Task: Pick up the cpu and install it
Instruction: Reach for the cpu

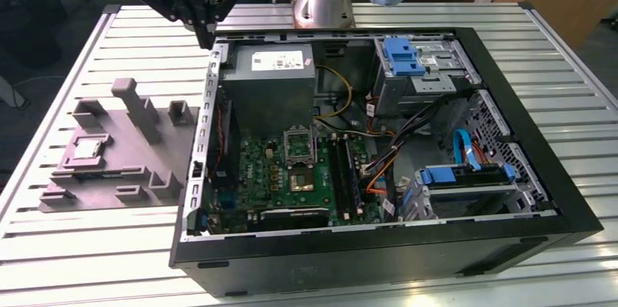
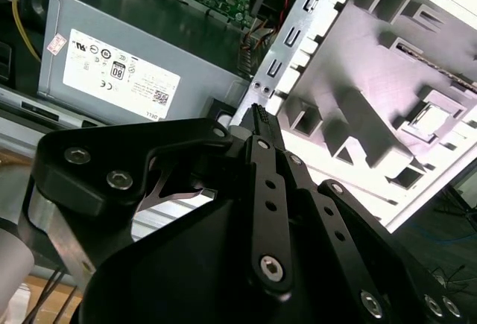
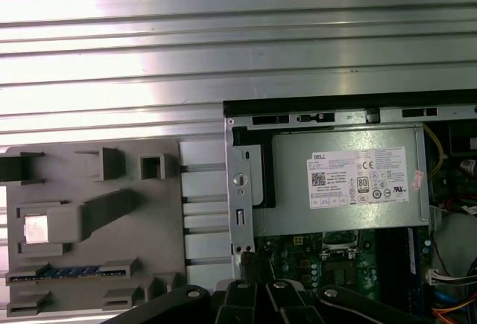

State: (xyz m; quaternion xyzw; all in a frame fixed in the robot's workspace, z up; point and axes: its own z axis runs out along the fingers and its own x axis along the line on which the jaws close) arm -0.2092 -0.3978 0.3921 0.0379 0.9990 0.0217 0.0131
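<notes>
The cpu (image 1: pixel 87 149) is a small pale silver square lying in a recess of the grey holder block (image 1: pixel 135 144) at the exterior view's left, beside the open computer case. It shows bright in the first wrist view (image 3: pixel 36 229) and pale in the second wrist view (image 2: pixel 426 119). My black gripper (image 1: pixel 205 38) hangs above the case's far corner on the exterior view's left, well away from the cpu. Its fingers (image 2: pixel 259 115) are pressed together with nothing between them. The black socket frame (image 1: pixel 300 146) lies on the green motherboard, below the power supply.
The black case (image 1: pixel 502 97) lies open on a slatted aluminium table (image 1: pixel 97 249). Inside are a grey power-supply box (image 1: pixel 275 79), cables, blue drive brackets (image 1: pixel 401 55) and dark memory sticks (image 1: pixel 345 169). The holder block has upright posts (image 1: pixel 135 104).
</notes>
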